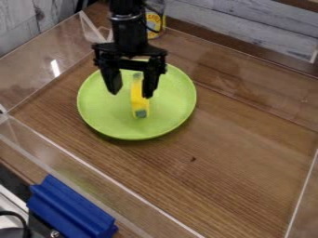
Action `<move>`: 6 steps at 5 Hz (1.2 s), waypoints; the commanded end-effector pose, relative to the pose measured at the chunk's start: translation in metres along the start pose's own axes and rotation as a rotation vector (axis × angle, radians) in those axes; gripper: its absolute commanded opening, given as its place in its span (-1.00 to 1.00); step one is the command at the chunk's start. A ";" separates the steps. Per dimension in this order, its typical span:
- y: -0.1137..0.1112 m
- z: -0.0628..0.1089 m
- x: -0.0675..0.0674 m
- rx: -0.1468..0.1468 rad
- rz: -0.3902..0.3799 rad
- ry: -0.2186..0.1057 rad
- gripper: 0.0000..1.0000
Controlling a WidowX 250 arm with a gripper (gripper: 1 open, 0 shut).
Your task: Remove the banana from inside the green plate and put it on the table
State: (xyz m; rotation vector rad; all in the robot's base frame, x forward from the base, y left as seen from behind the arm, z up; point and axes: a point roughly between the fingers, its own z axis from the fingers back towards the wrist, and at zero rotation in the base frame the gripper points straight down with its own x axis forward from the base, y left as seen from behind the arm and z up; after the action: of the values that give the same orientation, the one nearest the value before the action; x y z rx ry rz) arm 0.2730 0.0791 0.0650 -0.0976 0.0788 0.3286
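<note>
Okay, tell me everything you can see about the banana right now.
The banana is a small, smooth, bright yellow toy that looks like plastic, with a greenish-dark tip at the end nearer the camera. It lies flat inside the green plate, near its middle, pointing roughly toward the camera. The open gripper hangs over its far end, one finger on each side, hiding part of it. Whether the fingers touch it can't be told.

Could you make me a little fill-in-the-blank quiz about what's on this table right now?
1. The banana lies inside the ____ plate.
2. The gripper above the banana has its jaws ____.
3. The ridged block near the front edge of the table is ____ in colour.

Missing words: green; open; blue
</note>
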 end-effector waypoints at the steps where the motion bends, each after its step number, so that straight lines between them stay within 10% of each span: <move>1: 0.004 0.007 0.006 -0.011 0.006 -0.034 1.00; 6: 0.007 0.012 0.010 -0.064 0.034 -0.017 1.00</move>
State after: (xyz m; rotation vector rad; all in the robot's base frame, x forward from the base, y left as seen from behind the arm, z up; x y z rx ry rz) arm 0.2724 0.0843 0.0627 -0.1639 0.1036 0.3590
